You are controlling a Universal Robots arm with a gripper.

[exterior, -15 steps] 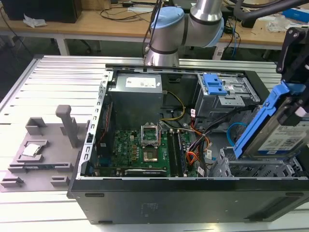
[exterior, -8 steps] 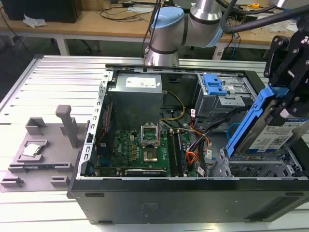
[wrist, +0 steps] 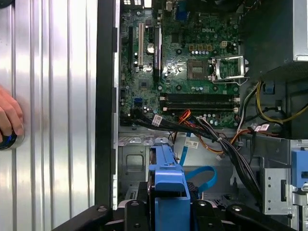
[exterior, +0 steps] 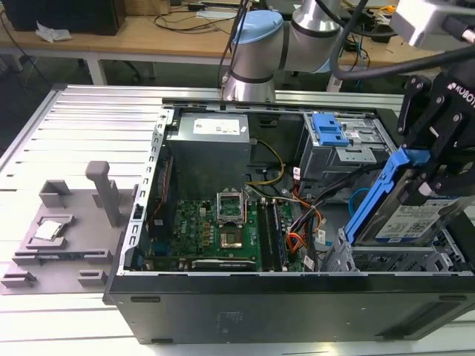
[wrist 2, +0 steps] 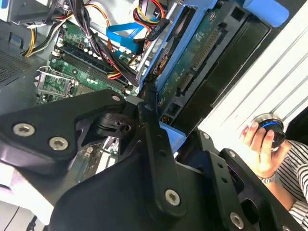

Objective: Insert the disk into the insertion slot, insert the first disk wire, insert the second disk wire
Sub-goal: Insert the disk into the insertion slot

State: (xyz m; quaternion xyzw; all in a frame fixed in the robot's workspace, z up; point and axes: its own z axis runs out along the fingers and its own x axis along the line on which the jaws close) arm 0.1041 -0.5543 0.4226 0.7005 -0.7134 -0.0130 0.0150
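While the claw (exterior: 430, 174) is clamped on the disk (exterior: 413, 219), the drive is held tilted just above the insertion slot (exterior: 401, 259) at the exterior view's right. The second disk wire (exterior: 358, 202) is looped beside it, and the first disk wire (exterior: 297, 241) lies nearer the motherboard (exterior: 215, 222).

A ribbed, silvery aluminium surface (exterior: 89, 126) spans the foreground under even indoor light, and behind it stands a light wooden desk (exterior: 148, 33) on white legs (exterior: 96, 70), strewn with dark cables (exterior: 185, 18) and crumpled white paper (exterior: 53, 33), above a dark grey floor (exterior: 30, 81)
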